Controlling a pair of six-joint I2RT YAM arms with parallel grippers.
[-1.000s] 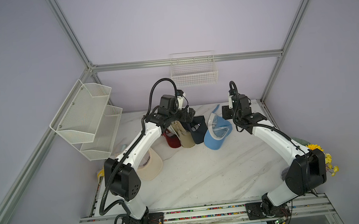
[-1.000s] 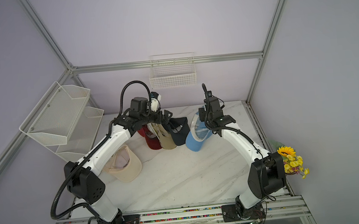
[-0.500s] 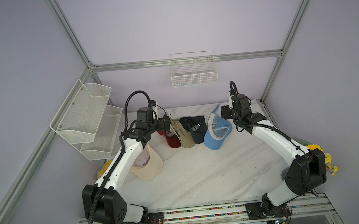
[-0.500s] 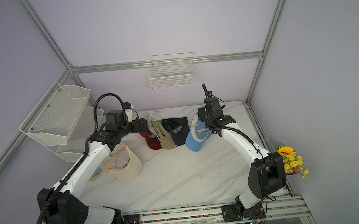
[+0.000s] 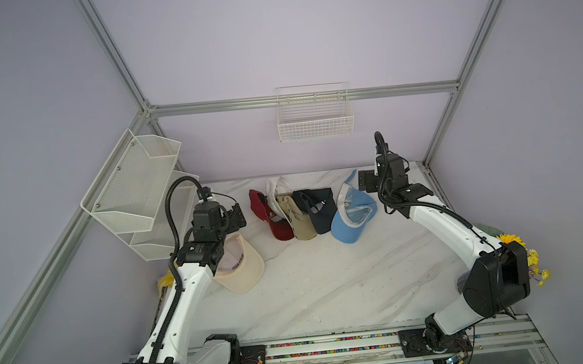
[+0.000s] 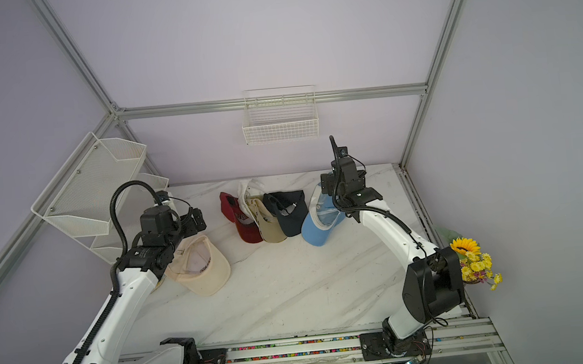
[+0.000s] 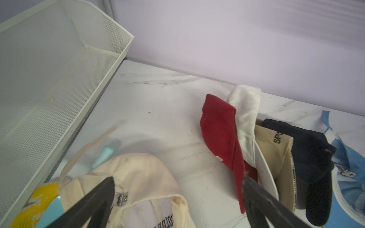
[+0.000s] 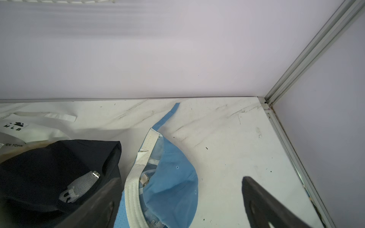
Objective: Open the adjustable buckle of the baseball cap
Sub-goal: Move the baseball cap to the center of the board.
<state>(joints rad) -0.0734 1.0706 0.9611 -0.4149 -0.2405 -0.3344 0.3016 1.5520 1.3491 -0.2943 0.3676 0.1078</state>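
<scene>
Several baseball caps lie in a row at the back of the table: red [image 5: 272,215], white [image 5: 277,187], tan [image 5: 298,220], navy [image 5: 315,206] and light blue [image 5: 352,219]. A cream cap [image 5: 240,268] lies apart at the left. My left gripper [image 5: 237,216] [image 7: 177,179] hangs open over the cream cap, whose metal buckle [image 7: 121,198] shows beside one finger. Over the light blue cap [image 8: 173,187] my right gripper [image 5: 364,182] [image 8: 180,179] stands open. That cap's silver buckle [image 8: 144,180] sits inside the white sweatband, and its blue strap end [image 8: 174,109] lies loose on the table.
A white mesh shelf rack [image 5: 132,189] stands at the left edge, close to my left arm. A wire basket [image 5: 315,119] hangs on the back wall. Yellow flowers [image 5: 511,243] sit at the right edge. A yellow item [image 7: 45,189] lies by the cream cap.
My left arm has swung from the cap row to the left and forward, over the cream cap. My right gripper has opened wider above the light blue cap without moving away.
</scene>
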